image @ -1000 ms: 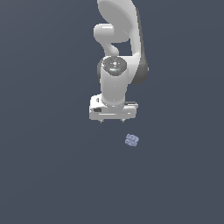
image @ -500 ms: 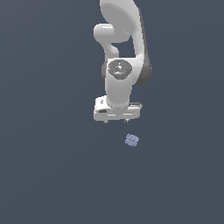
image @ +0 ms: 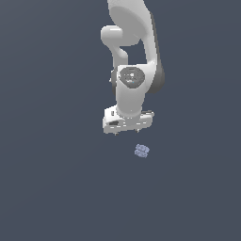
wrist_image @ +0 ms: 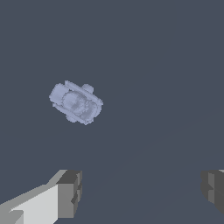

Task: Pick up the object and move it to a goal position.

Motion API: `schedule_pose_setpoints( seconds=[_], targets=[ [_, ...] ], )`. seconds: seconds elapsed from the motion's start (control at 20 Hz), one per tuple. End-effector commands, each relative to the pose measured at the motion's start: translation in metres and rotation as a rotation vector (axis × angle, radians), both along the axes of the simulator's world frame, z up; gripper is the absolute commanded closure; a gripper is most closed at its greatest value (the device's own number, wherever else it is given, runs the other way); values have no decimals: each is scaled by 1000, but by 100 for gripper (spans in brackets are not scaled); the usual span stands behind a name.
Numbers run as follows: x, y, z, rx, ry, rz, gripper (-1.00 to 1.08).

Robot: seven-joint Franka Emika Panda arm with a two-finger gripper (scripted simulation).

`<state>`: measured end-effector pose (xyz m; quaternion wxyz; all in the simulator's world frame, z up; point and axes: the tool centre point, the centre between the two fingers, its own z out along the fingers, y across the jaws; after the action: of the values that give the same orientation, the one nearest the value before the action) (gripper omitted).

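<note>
The object [image: 141,150] is a tiny pale lavender-blue lumpy thing lying on the dark grey floor. My white gripper [image: 128,132] hangs above it and slightly toward the exterior view's left, apart from it. In the wrist view the object [wrist_image: 76,103] lies ahead of the fingertips, nearer one finger [wrist_image: 69,194] than the other [wrist_image: 213,189]. The gripper [wrist_image: 141,192] is open wide and empty. Nothing is between the jaws.
The floor [image: 56,179] is a plain dark grey surface all around. The white arm [image: 134,56] rises above the gripper. No goal marker shows in either view.
The gripper has moved down and slightly toward the exterior view's right, closer to the object. The object has not moved.
</note>
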<state>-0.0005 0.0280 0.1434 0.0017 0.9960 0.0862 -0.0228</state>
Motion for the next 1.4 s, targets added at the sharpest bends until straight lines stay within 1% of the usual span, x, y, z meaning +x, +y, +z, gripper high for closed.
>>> schedule_pose_setpoints(
  seconds=[0.0,0.25,1.15,1.35],
  targets=[
    [2,3,-3,0,-1,49,-92],
    [8,13,-9,2,-4,179,-92],
    [32,56,-39,19,-21,760,-92],
    [36,64,-44,23,-26,871,-92]
  ],
)
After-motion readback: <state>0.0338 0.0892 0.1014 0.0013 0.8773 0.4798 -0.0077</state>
